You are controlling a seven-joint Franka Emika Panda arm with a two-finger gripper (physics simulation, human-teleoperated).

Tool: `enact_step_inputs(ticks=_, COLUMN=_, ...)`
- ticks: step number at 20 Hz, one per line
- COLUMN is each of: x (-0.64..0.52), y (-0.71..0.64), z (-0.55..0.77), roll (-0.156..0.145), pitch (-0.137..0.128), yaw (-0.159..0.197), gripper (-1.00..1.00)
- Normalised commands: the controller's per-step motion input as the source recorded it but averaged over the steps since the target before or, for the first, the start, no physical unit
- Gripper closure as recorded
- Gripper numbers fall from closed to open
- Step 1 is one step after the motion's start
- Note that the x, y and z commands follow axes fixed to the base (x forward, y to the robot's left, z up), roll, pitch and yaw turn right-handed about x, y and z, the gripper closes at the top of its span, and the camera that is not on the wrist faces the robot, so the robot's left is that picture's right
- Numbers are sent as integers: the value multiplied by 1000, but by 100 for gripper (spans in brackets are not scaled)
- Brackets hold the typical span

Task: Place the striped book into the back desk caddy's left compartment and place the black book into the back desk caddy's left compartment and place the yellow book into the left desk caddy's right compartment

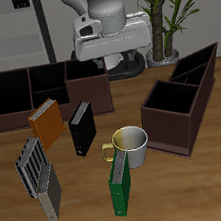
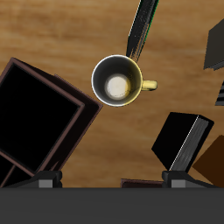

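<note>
Nearest the table's front edge, a grey book [image 1: 49, 191] and a green book [image 1: 120, 186] stand by the striped book [image 1: 29, 164], with a mug [image 1: 131, 145] just behind. The black book [image 1: 82, 128] and yellowish-orange book [image 1: 47, 122] stand upright before the back desk caddy [image 1: 49, 91]; the right desk caddy [image 1: 182, 99] sits apart. Farthest back, the gripper [image 1: 118, 64] hangs spread wide and holding nothing, its fingertips [image 2: 47, 178] barely peeking into the wrist view.

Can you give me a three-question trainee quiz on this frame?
1. True or false: the gripper holds the upright black book.
2. What stands closest to the white mug with the yellow handle? A) orange book B) green book C) striped book
3. Fill in: the compartments of the dark brown back desk caddy hold ___ books.

Key: 1 false; 2 B; 3 no
</note>
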Motion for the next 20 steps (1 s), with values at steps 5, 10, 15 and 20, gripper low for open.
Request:
enact_step_inputs(ticks=5, x=206, y=-38, z=-36, roll=-18, pitch=-42, yaw=21, gripper=-100)
enact_step_inputs(ticks=10, x=297, y=-260, z=-24, roll=5, pitch=20, yaw=-6, gripper=-100)
enact_step_inputs(ticks=15, x=138, y=-415, z=-106, roll=0, pitch=25, yaw=-6, gripper=-100)
enact_step_inputs(ticks=20, x=150, y=-588, z=-131, roll=59, pitch=18, yaw=-8, gripper=-100)
